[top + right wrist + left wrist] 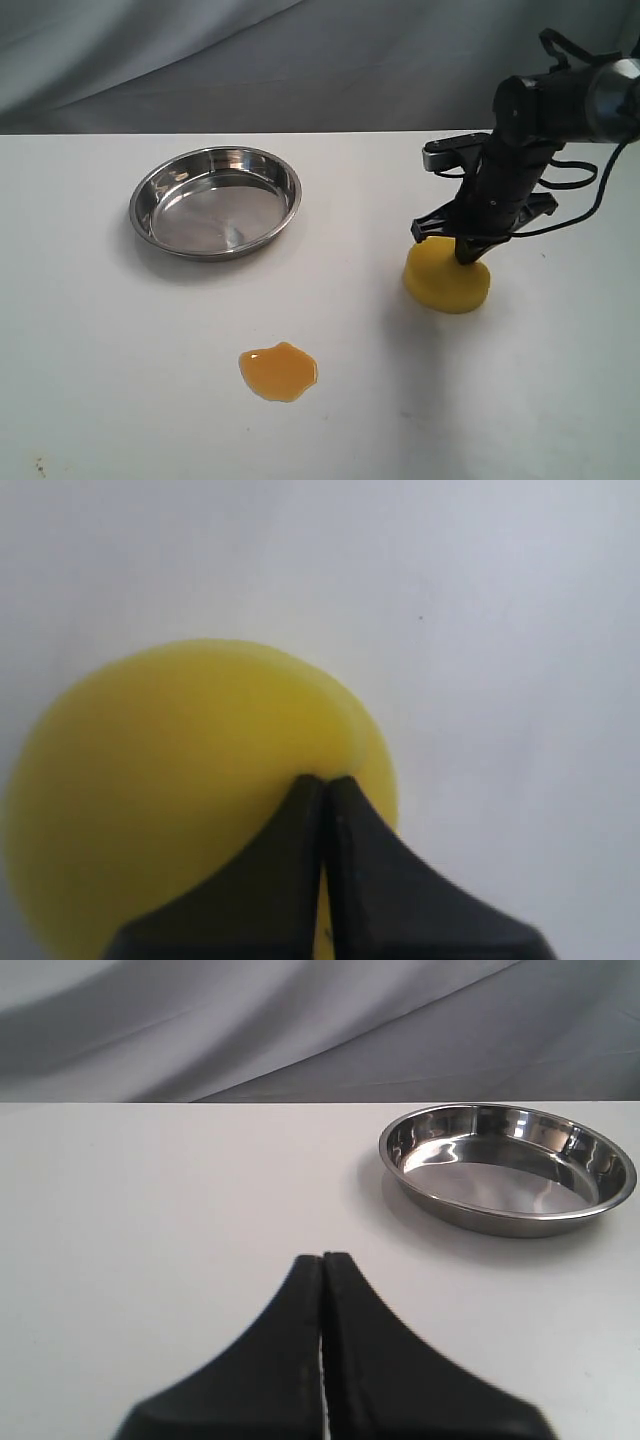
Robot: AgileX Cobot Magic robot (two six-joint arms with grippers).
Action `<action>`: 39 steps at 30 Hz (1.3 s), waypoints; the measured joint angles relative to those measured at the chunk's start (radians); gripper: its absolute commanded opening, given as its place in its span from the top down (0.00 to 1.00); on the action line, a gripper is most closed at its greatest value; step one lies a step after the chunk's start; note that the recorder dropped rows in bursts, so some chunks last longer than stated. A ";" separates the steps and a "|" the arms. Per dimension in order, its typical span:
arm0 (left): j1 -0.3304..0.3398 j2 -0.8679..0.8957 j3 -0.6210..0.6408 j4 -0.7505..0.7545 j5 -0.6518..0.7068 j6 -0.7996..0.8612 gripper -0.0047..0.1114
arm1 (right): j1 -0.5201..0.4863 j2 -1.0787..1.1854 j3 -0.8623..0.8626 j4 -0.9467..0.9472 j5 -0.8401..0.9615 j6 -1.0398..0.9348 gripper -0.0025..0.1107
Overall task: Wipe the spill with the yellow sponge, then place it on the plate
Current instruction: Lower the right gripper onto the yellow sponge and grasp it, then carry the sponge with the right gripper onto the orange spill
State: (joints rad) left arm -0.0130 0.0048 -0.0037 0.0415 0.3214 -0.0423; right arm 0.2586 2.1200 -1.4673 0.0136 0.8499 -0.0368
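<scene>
We start with the right gripper (323, 780): its two black fingers are pressed together with only a hairline seam between them, and their tips bite the rim of the yellow sponge (180, 780), where the foam puckers into a small crease. In the exterior view this gripper (465, 252) comes down from the dark arm at the upper right of the frame and meets the back edge of the yellow sponge (450, 280), which sits at the centre right on the white table (120, 350); the side under the fingers looks slightly raised. We see no stain on the face that shows. The spill (278, 371), a glossy amber puddle with an uneven outline, lies at the lower centre, well apart from the sponge and to its lower left. The plate (215, 215), a shallow round steel dish, stands at the upper left of centre, above the spill and apart from it. The left gripper (322, 1258) has its fingers drawn together on nothing, over bare tabletop, with the plate (500, 1222) at the upper right of its own view. A grey cloth (250, 60) hangs behind the table.
</scene>
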 measured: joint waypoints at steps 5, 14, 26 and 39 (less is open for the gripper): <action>0.000 0.000 0.000 0.000 0.000 0.000 0.96 | 0.000 -0.053 0.000 0.002 0.017 -0.016 0.98; 0.000 0.000 0.000 0.000 0.000 0.000 0.96 | 0.000 -0.125 0.000 0.129 0.068 -0.105 0.98; 0.000 0.000 0.000 0.000 0.000 0.000 0.96 | 0.061 -0.213 0.004 0.379 0.171 -0.262 0.98; 0.000 0.000 0.000 0.000 0.000 0.000 0.96 | 0.347 -0.221 0.147 0.398 0.019 -0.276 0.98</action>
State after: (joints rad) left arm -0.0130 0.0048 -0.0037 0.0415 0.3214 -0.0423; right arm 0.6053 1.8986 -1.3200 0.4114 0.8687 -0.3128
